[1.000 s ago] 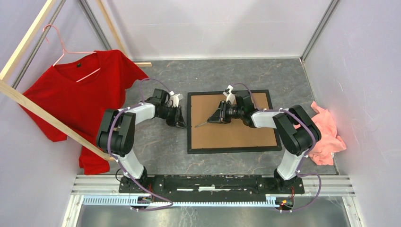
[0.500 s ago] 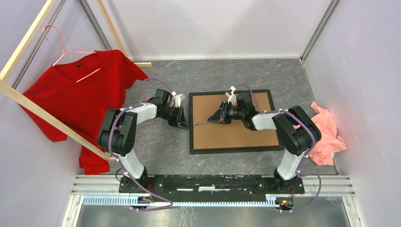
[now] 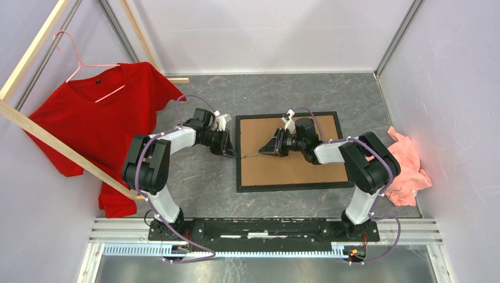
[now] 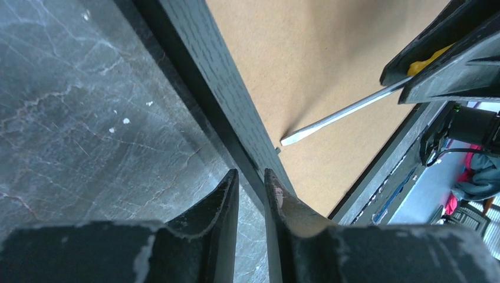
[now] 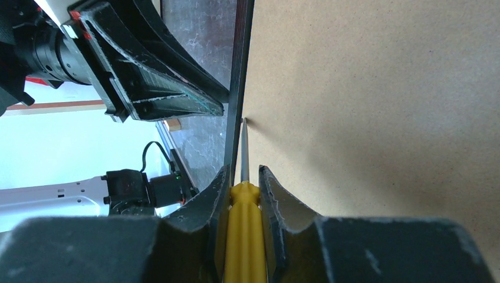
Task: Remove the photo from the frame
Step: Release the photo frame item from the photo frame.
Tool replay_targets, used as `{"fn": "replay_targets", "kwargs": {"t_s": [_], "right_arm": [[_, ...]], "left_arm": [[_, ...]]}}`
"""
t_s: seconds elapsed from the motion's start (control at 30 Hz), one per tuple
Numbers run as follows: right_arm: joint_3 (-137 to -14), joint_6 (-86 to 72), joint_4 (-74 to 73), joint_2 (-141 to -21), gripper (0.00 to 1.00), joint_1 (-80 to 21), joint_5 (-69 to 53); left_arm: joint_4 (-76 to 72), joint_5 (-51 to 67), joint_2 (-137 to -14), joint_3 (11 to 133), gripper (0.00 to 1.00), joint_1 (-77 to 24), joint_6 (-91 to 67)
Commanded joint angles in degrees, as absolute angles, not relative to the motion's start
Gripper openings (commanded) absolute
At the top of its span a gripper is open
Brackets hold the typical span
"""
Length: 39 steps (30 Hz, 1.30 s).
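Our right hand [image 5: 243,177] is clenched on the yellow handle of a screwdriver [image 5: 243,236]. Its thin blade reaches past the fingertips to the frame [image 5: 244,35], and the tip sits at the seam where the black left rail meets the brown backing board [image 5: 383,118]. From above we see this hand low over the left half of the board, with the blade pointing left.

The frame lies flat on the desk [image 3: 206,183] between our two arms. Its back faces up and its long sides run left to right.

Our left hand [image 3: 231,152] comes at the same left rail from the outside, just across from the blade tip. In its wrist view the fingers [image 4: 227,200] are drawn almost together, leaving only a narrow slit, and the rail runs beneath that slit. We cannot tell whether they pinch the rail or merely rest at it. The two hands are near each other with the rail between them, and they do not touch.

Further out on the right, past our right arm's elbow, a pink cloth [image 3: 407,168] lies crumpled on the desk. On the left, well apart from the frame, a red T-shirt [image 3: 100,127] hangs on a pink hanger [image 3: 88,65] and drapes over a pale wooden rack [image 3: 23,121].
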State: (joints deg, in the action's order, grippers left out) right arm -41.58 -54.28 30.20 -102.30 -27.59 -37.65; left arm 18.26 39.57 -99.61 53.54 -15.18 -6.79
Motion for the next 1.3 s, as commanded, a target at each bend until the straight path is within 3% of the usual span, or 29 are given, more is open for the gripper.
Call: {"fn": "replay_targets", "kwargs": {"t_s": [0.0, 0.83, 0.97, 1.27], "right_arm": [[-41.1, -54.0, 30.7, -102.9, 0.00, -28.3, -37.7], [-44.2, -53.3, 28.1, -109.7, 0.00, -29.1, -37.2], [-46.7, -54.0, 28.2, -110.2, 0.00, -30.9, -37.9], [-54.3, -49.4, 18.5, -109.1, 0.00, -35.2, -35.4]], "left_arm": [[16.4, 40.5, -99.2, 56.5, 0.29, -15.5, -8.5], [13.9, 37.2, -102.3, 55.2, 0.34, -18.5, -11.9], [13.4, 34.9, -102.2, 54.8, 0.29, -19.6, -13.1], [12.6, 32.0, -104.2, 54.1, 0.02, -20.9, -14.7]]}}
